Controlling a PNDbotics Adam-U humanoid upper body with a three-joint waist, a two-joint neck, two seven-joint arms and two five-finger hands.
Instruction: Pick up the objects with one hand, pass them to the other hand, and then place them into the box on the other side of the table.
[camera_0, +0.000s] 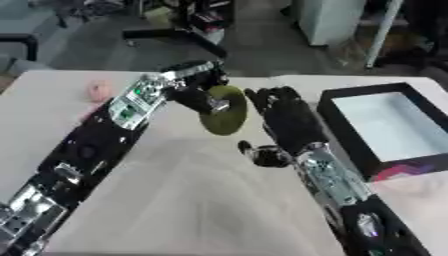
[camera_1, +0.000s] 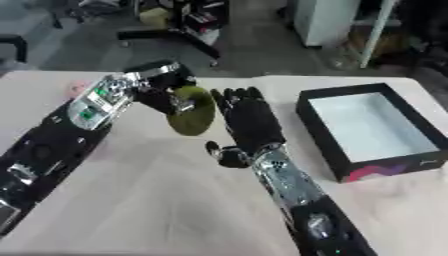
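holding an olive-green disc (camera_0: 224, 116) up over the middle of the counter (camera_0: 192, 200), the left hand (camera_0: 203, 95) has its fingers curled round the disc's near edge, so the piece hangs on its rim, tilted, clear of the surface. just beside it the right hand (camera_0: 287, 117) waits with fingers straight and relaxed, back turned upward, thumb (camera_0: 258, 152) sticking out low; it is grasping nothing. to my eye this is the handover. to do it well, the right hand should turn its palm toward the disc and close on the free far edge before the left lets go, keeping the disc from tipping flat. the black box (camera_1: 319, 131) with its pale inside sits on the right side, well apart from the disc. a red and pink patch marks the box's near wall, but no writing there can be read. something pink (camera_0: 98, 90) lies far left on the counter.
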